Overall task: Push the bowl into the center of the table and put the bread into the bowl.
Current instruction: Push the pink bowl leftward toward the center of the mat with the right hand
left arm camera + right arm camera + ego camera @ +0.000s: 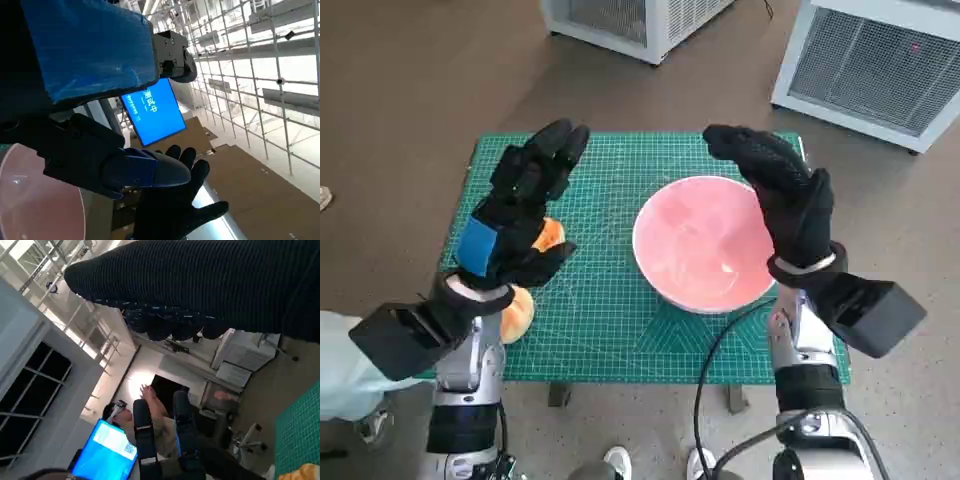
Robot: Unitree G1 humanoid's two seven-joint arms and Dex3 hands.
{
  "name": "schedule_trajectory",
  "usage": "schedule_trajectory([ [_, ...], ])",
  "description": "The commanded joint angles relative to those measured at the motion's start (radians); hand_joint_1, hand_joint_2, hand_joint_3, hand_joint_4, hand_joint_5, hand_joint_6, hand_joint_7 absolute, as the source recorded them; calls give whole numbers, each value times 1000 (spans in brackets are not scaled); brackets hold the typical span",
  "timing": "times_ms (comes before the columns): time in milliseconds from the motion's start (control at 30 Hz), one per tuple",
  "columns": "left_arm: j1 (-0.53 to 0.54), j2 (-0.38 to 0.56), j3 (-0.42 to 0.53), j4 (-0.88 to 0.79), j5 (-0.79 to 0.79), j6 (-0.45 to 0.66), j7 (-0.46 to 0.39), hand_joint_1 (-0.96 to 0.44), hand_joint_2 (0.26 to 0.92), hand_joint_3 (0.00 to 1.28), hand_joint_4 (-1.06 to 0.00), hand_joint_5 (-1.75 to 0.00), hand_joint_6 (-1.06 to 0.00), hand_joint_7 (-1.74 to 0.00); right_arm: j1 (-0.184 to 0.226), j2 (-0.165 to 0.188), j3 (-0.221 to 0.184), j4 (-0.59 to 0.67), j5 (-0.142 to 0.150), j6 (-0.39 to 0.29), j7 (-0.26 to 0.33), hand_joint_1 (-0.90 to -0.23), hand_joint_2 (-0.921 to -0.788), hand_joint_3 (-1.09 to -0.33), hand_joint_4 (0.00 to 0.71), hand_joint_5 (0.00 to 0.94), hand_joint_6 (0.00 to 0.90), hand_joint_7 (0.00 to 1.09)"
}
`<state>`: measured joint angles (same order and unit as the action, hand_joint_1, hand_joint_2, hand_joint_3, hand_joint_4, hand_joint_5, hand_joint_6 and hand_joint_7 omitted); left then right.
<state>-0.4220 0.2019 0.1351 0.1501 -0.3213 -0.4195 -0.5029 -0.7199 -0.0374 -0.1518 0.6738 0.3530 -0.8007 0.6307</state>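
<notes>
Two hands hover above the green-matted counter (610, 330), fingers spread, holding nothing. The left hand (520, 215) hangs over the bread (516, 305), which lies at the counter's near left, partly hidden beneath it. Right of centre sits the pink bowl (695, 245), with the right hand (790, 205) raised over its right rim.

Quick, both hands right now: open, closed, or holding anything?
Left hand: open, fingers spread, holding nothing, raised above the orange-brown bread.
Right hand: open, holding nothing, over the far rim of the round pink bowl.
</notes>
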Motion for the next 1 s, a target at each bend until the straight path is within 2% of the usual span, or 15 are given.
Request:
schedule_trajectory([
  [33, -1, 8, 8, 9, -10, -5, -8, -549, 921, 314, -208, 0, -70, -487, 26, -1, -4, 7, 9, 13, 4, -720, -921, -720, 161, 2, -1, 538],
  [1000, -4, 12, 17, 15, -6, -13, -10, -543, 921, 321, -216, -4, -68, -492, 33, -3, -6, -12, 25, 41, 17, -720, -921, -717, 163, 2, -1, 542],
])
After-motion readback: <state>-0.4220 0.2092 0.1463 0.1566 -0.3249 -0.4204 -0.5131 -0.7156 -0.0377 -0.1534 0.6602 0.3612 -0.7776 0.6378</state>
